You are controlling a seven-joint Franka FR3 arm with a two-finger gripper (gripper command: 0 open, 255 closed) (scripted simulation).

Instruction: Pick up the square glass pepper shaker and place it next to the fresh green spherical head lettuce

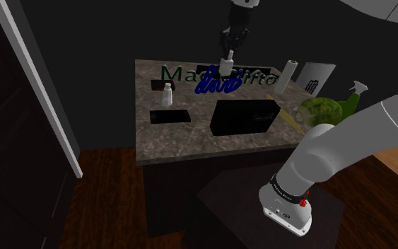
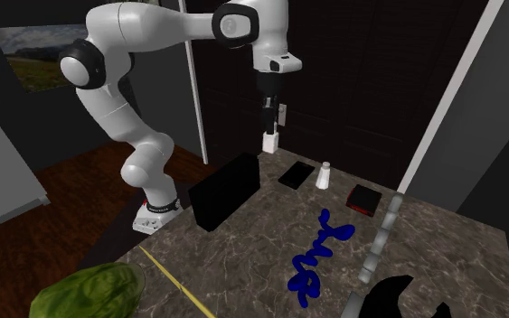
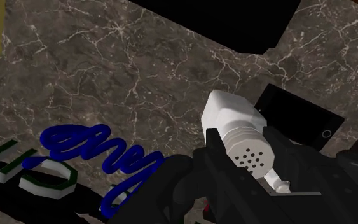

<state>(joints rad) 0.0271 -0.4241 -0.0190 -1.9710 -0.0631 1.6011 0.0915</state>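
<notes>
Holding the pepper shaker [image 1: 226, 65] well clear of the counter [image 1: 190, 145], the claw [image 1: 227, 55] pinches it near the top, one black finger on either side. The shaker hangs upright beneath the claw, with its long axis in line with the fingers. In the wrist view its holed cap faces the camera and its white square body points down at the counter.

Position noted: the load is over the bare stone between the black box, the phone and the blue squiggle [image 1: 217, 83].

The lettuce [image 1: 317, 112] sits at the counter's edge, toward the shoulder view's right and farther from the stand than the claw. In the second exterior view it shows at the near left corner [image 2: 89, 294], well apart from the shaker [image 2: 269, 142].

Obstruction noted: a black box [image 1: 245, 117] stands on the counter between the claw and the lettuce. A thin yellow stick [image 1: 289, 120] lies just beside the lettuce on the box's side.

Judgement: the carry must run to the shoulder view's right and nearward, high enough to pass over the box. The set-down spot is likely the bare stone between box and lettuce, and the stick narrows it.

A second small shaker [image 1: 167, 94] stands apart toward the shoulder view's left and takes no part
</notes>
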